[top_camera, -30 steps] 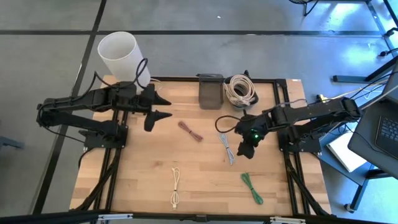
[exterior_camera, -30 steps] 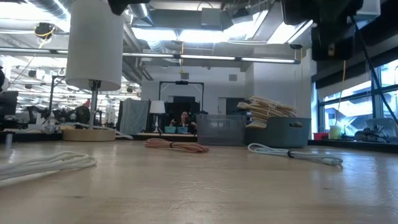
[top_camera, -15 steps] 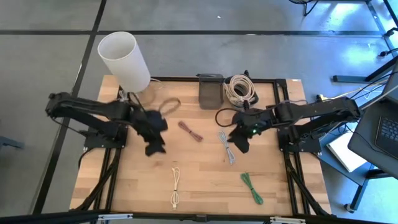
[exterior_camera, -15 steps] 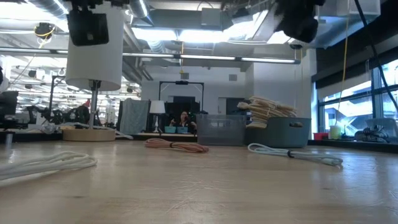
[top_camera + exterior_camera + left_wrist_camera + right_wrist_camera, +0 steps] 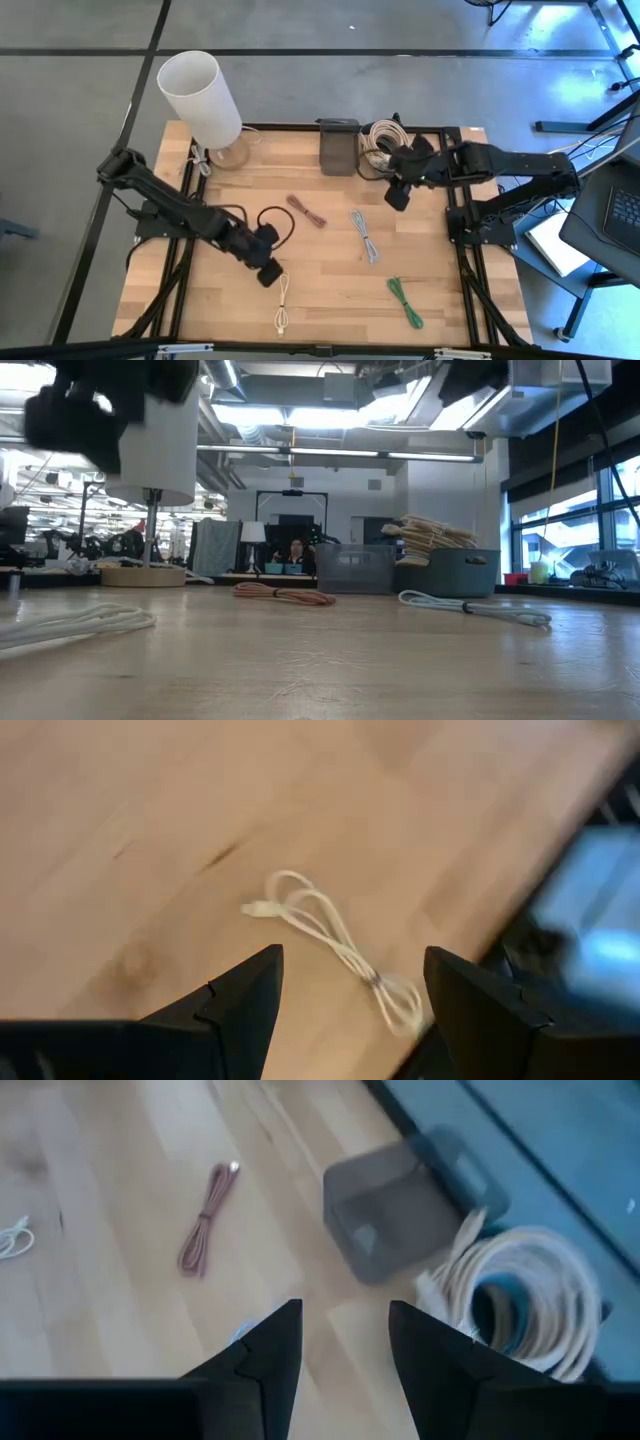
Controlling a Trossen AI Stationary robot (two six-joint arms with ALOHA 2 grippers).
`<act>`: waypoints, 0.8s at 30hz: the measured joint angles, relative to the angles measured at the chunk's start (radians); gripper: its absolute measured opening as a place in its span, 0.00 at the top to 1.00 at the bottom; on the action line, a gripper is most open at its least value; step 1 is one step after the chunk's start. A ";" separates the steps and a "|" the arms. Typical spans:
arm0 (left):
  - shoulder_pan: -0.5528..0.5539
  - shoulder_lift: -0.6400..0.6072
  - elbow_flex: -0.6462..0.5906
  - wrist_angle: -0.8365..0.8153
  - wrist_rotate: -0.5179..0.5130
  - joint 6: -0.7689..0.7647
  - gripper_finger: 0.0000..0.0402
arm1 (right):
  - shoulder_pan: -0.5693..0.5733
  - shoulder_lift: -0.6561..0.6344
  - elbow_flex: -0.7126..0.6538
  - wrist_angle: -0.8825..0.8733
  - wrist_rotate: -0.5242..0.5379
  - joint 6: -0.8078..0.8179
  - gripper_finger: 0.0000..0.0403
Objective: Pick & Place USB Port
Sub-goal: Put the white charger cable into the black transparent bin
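High view shows you the left claw (image 5: 268, 272) low over the near part of the tabletop (image 5: 330, 300). The white cable (image 5: 282, 302) lies just past it, toward the near edge. That is the cable you are closest to, I think it is the one to pick.

Your left wrist view shows the same white cable (image 5: 340, 948) ahead of the claw, seen between the two dark fingers (image 5: 245, 1005). The claw is partly open and holds nothing. The cable is a long thin bundle. In the high view it runs from far to near, so you need the fingers on each side of its thin middle.

Your right claw (image 5: 396, 192) waits up near the grey box (image 5: 339, 148) and the cable coil (image 5: 388, 142). It is partly open and empty. It is well apart from the white cable, so the left arm is the nearer one.
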 joint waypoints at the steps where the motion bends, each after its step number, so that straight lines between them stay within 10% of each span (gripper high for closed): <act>1: -0.001 0.021 0.000 0.000 -0.018 -0.066 0.41 | -0.005 0.000 0.013 0.000 0.001 -0.022 0.61; 12: 0.000 0.304 0.000 0.306 0.067 -0.408 0.41 | -0.037 0.000 0.051 -0.011 0.000 -0.192 0.61; 24: -0.121 0.253 -0.001 0.233 0.086 -0.684 0.51 | -0.037 0.000 0.051 0.009 -0.011 -0.245 0.61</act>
